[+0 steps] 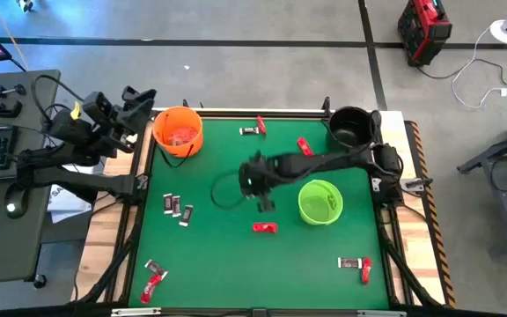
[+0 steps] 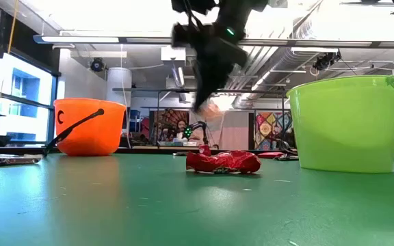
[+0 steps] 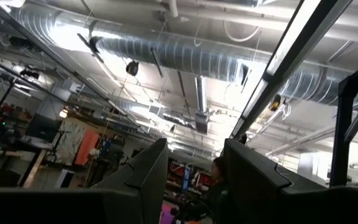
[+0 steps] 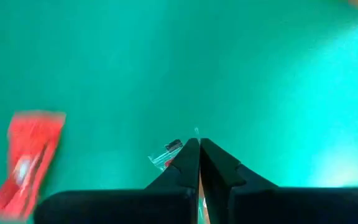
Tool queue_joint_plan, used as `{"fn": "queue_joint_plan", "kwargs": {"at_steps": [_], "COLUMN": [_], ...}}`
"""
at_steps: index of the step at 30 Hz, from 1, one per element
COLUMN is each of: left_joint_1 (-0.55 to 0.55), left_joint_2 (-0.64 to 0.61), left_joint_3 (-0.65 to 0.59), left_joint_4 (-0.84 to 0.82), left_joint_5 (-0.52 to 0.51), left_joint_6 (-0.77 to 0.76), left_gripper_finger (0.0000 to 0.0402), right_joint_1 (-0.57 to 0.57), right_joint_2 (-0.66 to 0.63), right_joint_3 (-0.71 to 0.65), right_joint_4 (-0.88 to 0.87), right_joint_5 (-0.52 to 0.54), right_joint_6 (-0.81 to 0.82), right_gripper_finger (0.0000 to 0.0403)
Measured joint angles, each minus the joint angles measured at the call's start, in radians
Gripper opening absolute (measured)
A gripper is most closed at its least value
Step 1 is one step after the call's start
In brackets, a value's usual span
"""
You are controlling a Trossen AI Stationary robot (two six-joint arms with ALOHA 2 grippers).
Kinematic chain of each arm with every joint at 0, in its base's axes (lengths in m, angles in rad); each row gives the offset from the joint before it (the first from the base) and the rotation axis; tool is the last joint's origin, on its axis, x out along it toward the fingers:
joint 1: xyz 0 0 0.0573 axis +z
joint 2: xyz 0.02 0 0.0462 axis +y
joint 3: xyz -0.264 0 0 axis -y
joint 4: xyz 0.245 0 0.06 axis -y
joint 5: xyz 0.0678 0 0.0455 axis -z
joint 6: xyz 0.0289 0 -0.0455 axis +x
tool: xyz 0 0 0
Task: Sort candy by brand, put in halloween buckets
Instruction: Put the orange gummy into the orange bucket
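Note:
My right gripper (image 1: pixel 265 201) hangs above the middle of the green mat, shut on a small silvery-clear candy (image 4: pixel 165 155). The candy shows as a pale bit under the fingertips in the low view (image 2: pixel 208 109). A red candy (image 1: pixel 265 227) lies flat on the mat just near of the gripper. The green bucket (image 1: pixel 320 201) stands to its right, the orange bucket (image 1: pixel 179 132) at the far left and the black bucket (image 1: pixel 350 126) at the far right. My left gripper (image 3: pixel 194 180) is open, raised off the table's left edge (image 1: pixel 139 97) and pointing up at the ceiling. My right gripper pinches the silvery-clear candy between its two fingertips (image 4: pixel 188 152), which slant steeply down from above. Part of the wrapper (image 4: pixel 166 154) sticks out beside the tips. The candy is lifted clear of the mat and hangs at the fingers' free ends (image 2: pixel 208 109).
More candies lie scattered: red ones at the far side (image 1: pixel 304 146) (image 1: pixel 258 129) and near left (image 1: pixel 152 282), dark ones at the left (image 1: pixel 176 207), and a dark and a red one near right (image 1: pixel 355 264). Open mat lies between the buckets.

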Motion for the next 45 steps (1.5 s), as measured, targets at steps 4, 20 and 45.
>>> {"fn": "queue_joint_plan", "kwargs": {"at_steps": [4, 20, 45], "left_joint_1": [0.000, 0.000, 0.000], "left_joint_2": [-0.021, 0.006, 0.009], "left_joint_3": [0.000, 0.000, 0.000], "left_joint_4": [0.001, 0.028, 0.020], "left_joint_5": [0.000, -0.007, -0.008], "left_joint_6": [0.000, -0.083, -0.114], "left_gripper_finger": [0.0147, 0.0147, 0.0147], "right_joint_1": [-0.084, -0.305, -0.338], "right_joint_2": [0.000, 0.315, 0.639], "right_joint_3": [0.118, 0.324, 0.658], "right_joint_4": [0.114, 0.973, 1.031], "right_joint_5": [0.003, -0.202, -0.246], "right_joint_6": [-0.017, 0.544, 0.863], "right_gripper_finger": [0.0000, 0.0000, 0.0150]}}
